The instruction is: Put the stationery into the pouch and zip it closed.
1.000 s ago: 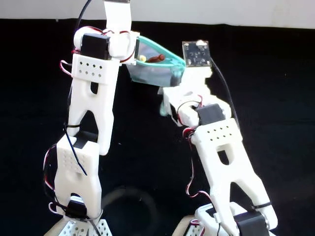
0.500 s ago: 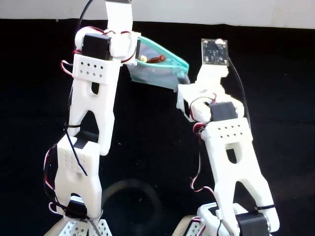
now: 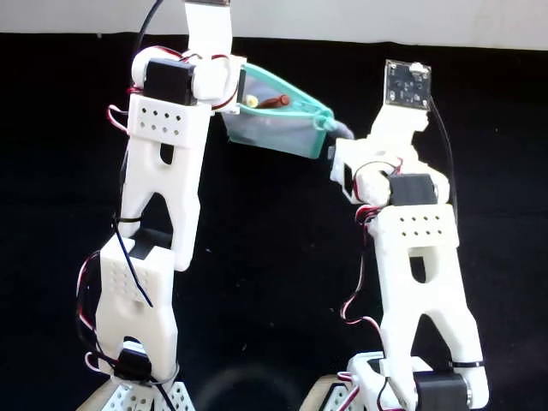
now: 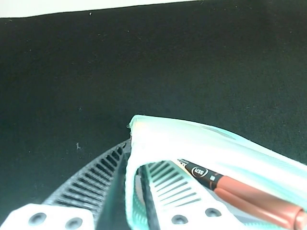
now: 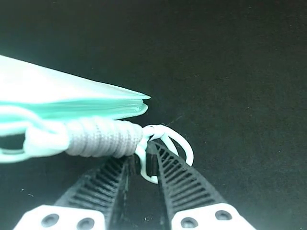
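Right gripper (image 5: 144, 159) swung rightward, pinching zip pull (image 5: 103, 138); pouch (image 3: 274, 128) held aloft.

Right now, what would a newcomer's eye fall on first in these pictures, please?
Most striking is the mint-green pouch, held up between the two arms. The left gripper pinches one end, where a brown pen shows inside the open mouth. The right gripper is shut on the zip pull at the other end.

Black table (image 3: 257, 282) — white strip (image 3: 385, 17) behind
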Available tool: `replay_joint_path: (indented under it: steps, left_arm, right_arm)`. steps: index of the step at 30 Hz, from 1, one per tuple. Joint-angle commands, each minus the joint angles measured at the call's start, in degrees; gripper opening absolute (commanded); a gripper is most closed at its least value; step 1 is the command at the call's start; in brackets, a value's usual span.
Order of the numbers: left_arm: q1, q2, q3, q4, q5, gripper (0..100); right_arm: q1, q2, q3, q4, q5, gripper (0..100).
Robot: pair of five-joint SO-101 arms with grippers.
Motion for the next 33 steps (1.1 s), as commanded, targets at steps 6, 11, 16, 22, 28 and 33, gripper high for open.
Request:
replay_joint_path:
  steps: [6, 11, 16, 22, 28, 33]
  left_arm:
    - [0.2, 0.0, 0.1, -0.3, 0.4, 1]
    - [0.2, 0.0, 0.1, -0.3, 0.4, 1]
    - [0.2, 0.0, 0.1, -0.3, 0.4, 1]
    - [0.2, 0.0, 0.1, -0.4, 0.4, 1]
    - [0.2, 0.0, 0.1, -0.4, 0.4, 1]
    - [0.2, 0.0, 0.1, -0.4, 0.4, 1]
  right_arm:
    - [4.3, -1.4, -1.8, 0.3, 0.4, 0.6]
    - [4.4, -1.4, -1.7, 0.3, 0.4, 0.6]
    - [6.5, -1.4, -1.7, 0.3, 0.4, 0.6]
    - [7.5, -1.4, -1.6, 0.3, 0.4, 0.6]
    - [9.1, -1.4, -1.6, 0.3, 0.2, 0.6]
    - [9.4, -1.4, -1.6, 0.3, 0.2, 0.6]
